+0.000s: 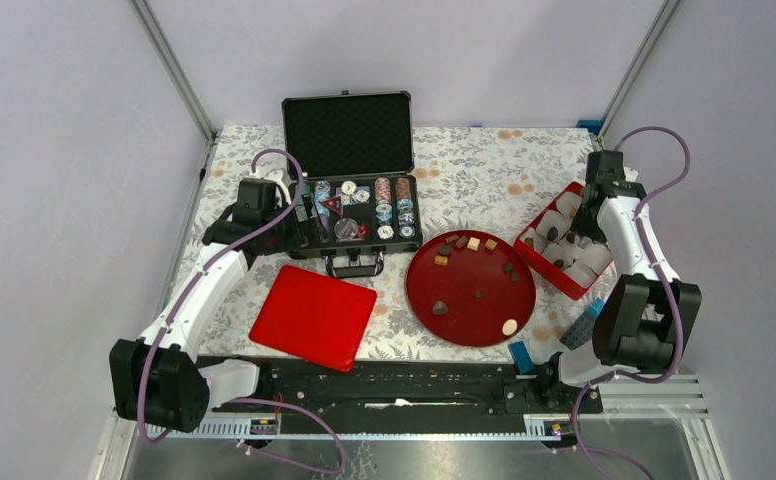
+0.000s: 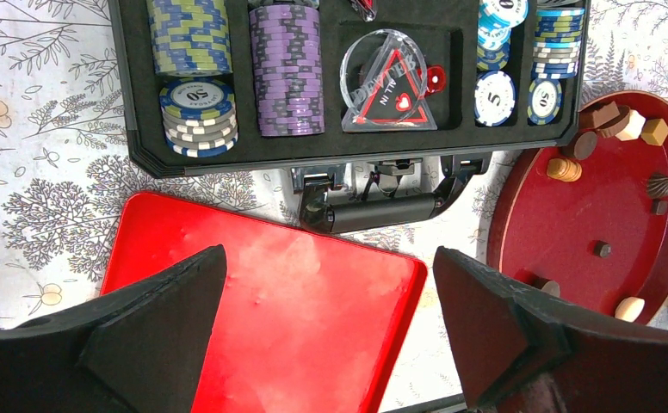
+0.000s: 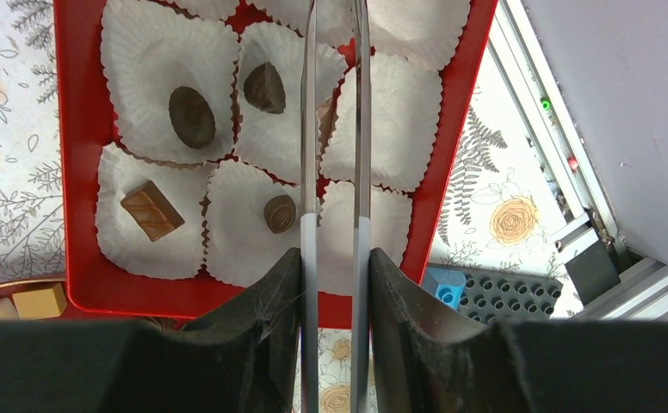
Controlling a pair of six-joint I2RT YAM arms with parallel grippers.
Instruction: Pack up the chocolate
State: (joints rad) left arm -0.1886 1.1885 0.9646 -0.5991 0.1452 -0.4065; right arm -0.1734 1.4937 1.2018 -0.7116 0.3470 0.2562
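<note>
Several small pieces of chocolate [image 1: 461, 243] lie scattered on the round red plate [image 1: 469, 335]. More chocolate sits in white paper cups in the red box [image 3: 77, 172]: an oval piece [image 3: 192, 116], a dark lump [image 3: 264, 88], a tan block [image 3: 151, 211] and a swirl [image 3: 280, 213]. My right gripper [image 3: 336, 267] is shut on metal tweezers [image 3: 309, 129], whose arms reach over the cups. A brownish bit shows between the arms, too hidden to identify. My left gripper [image 2: 330, 331] hangs open above the flat red lid [image 2: 270, 284], holding nothing.
An open black case [image 2: 399, 142] of poker chips stands behind the lid, its handle [image 2: 374, 211] towards me. A blue brick [image 3: 444, 286] and a dark studded plate [image 3: 511, 297] lie in front of the box. The red plate [image 2: 572, 232] sits right of the lid.
</note>
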